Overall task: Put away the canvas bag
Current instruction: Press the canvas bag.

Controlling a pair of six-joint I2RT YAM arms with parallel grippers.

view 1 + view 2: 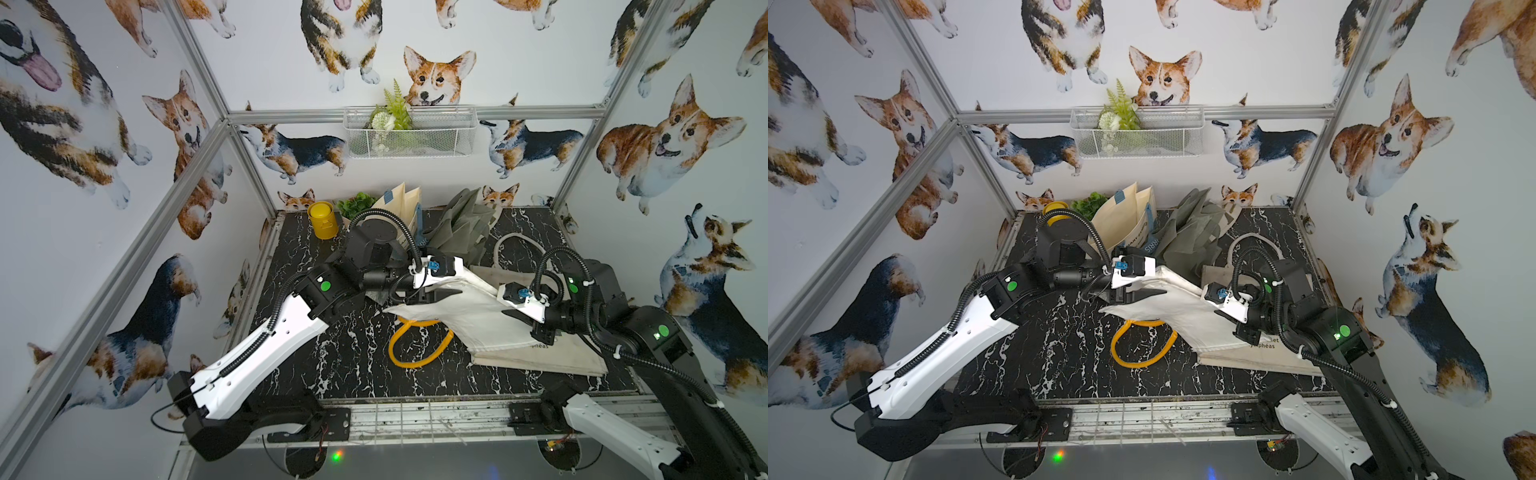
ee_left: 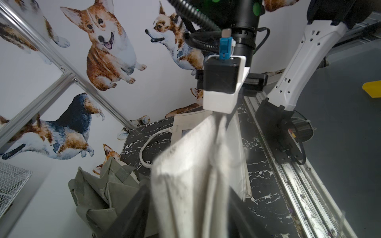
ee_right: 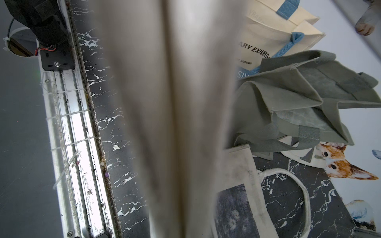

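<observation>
Bags number four: one white canvas bag with yellow handles (image 1: 465,307) stretches above the black marble-patterned table (image 1: 332,353), one end between the closing jaws of the left gripper (image 1: 442,296), the other clamped in the right gripper (image 1: 517,318). Below its right end lies one flat beige tote (image 1: 552,353); behind stand one cream blue-handled bag (image 1: 399,208) and one slumped grey-green bag (image 1: 461,228).

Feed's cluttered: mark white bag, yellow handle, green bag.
white bag (image 1: 469,311), in a top view, mid panel
yellow handle (image 1: 391,347), in a top view, loop's left curve
green bag (image 1: 461,226), in a top view, crumpled side
</observation>
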